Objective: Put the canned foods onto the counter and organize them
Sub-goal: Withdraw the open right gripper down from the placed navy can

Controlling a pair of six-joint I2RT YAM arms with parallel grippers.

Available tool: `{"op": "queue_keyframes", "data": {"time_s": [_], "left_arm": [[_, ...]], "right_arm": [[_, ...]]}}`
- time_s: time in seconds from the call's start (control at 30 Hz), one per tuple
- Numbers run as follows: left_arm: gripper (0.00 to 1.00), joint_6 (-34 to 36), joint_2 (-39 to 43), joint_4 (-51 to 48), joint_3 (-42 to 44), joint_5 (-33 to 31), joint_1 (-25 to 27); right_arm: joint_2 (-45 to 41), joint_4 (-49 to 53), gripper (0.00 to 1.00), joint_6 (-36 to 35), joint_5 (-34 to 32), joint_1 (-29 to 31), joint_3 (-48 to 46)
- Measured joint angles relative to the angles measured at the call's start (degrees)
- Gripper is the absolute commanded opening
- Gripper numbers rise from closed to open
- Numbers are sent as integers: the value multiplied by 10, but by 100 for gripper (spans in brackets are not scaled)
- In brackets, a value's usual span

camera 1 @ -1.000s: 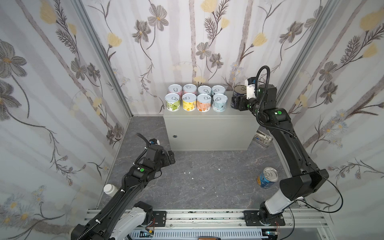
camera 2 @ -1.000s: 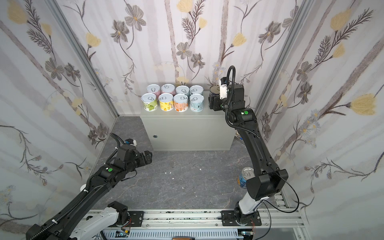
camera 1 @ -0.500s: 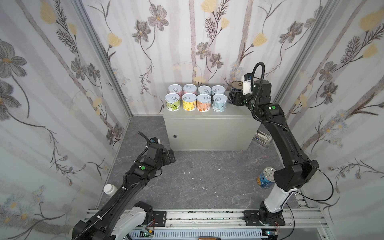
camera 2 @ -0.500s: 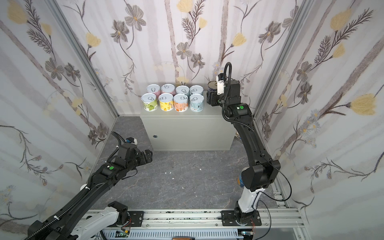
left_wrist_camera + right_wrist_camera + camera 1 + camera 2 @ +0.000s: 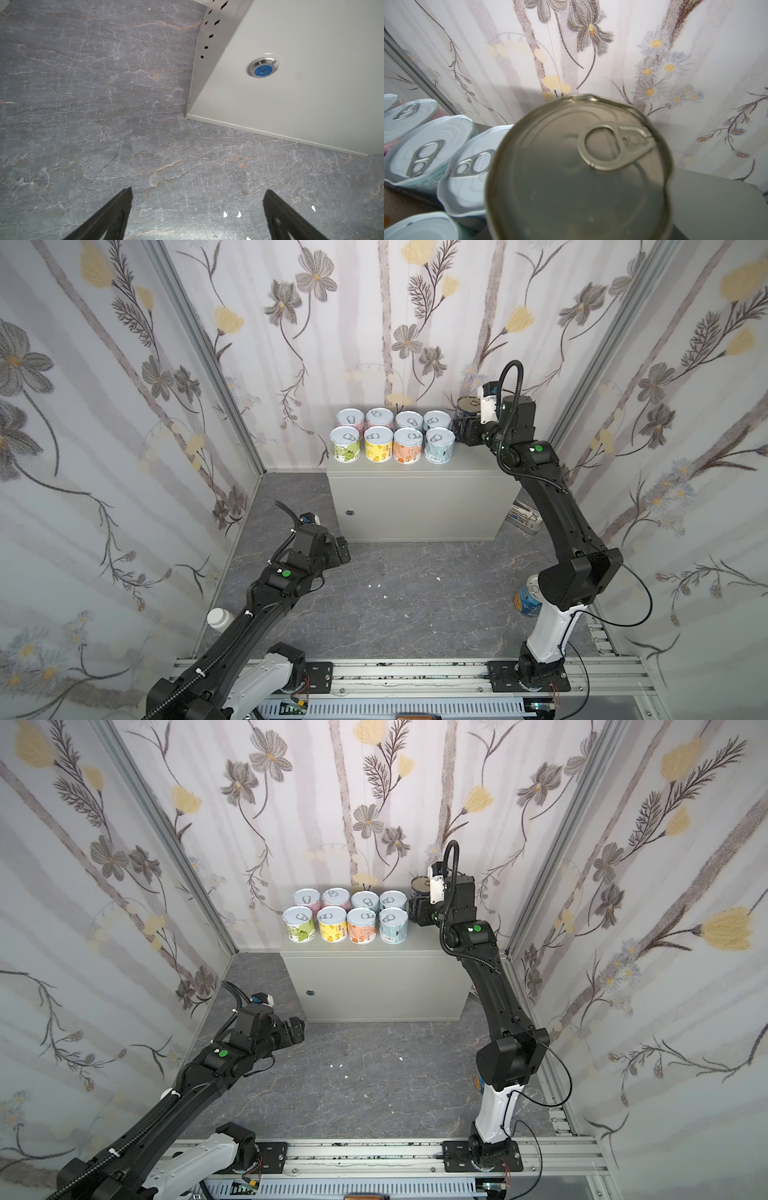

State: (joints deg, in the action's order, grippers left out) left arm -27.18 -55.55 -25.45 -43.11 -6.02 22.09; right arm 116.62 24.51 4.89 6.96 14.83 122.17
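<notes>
Top views first: where do your two arms stand?

— In both top views my left gripper [image 5: 340,549] [image 5: 297,1029] hangs low over the dark marbled floor [image 5: 415,593], near the front left corner of the counter [image 5: 415,506] [image 5: 374,986]. Its jaws are spread wide and carry nothing. My right gripper [image 5: 462,433] [image 5: 415,913] reaches over the counter's top and is clamped on the dark navy can [image 5: 466,404] [image 5: 419,884] at the back right.

And the other cans?

— Eight short cans [image 5: 407,446] [image 5: 360,930] stand upright on the counter in two rows of four. The dark navy can is just beside the right end of the back row. Whether its base touches the top, I cannot tell. A blue can [image 5: 524,600] sits on the floor, partly behind my right arm.

Left wrist?

— My two fingers [image 5: 116,212] are well apart with only floor between them. The counter's front, with its round lock [image 5: 262,68], lies ahead.

Right wrist?

— The dark navy can [image 5: 581,170] fills the view from above, showing its silver pull-tab lid and a dented rim. My fingers are hidden below it. The short cans [image 5: 471,166] stand close beside it, and flowered wallpaper [image 5: 591,52] rises behind.
</notes>
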Motion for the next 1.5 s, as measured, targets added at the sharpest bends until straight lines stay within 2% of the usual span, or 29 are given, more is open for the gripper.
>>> {"op": "queue_keyframes", "data": {"time_s": [0.13,0.43,0.9,1.0,1.2,1.5], "left_arm": [[100,0,0,0,0,0,-1],[100,0,3,0,0,0,-1],[100,-4,43,2,7,9,-1],[100,-6,55,3,19,13,-1],[100,-18,78,8,41,18,1],[100,-72,92,40,89,32,36]], "right_arm": [[2,-3,62,1,2,0,2],[-4,8,82,7,2,0,2],[-104,42,100,6,-15,1,-8],[-158,43,100,7,-32,2,-66],[-310,31,100,26,-70,5,-251],[-513,18,100,101,-190,4,-533]]}}
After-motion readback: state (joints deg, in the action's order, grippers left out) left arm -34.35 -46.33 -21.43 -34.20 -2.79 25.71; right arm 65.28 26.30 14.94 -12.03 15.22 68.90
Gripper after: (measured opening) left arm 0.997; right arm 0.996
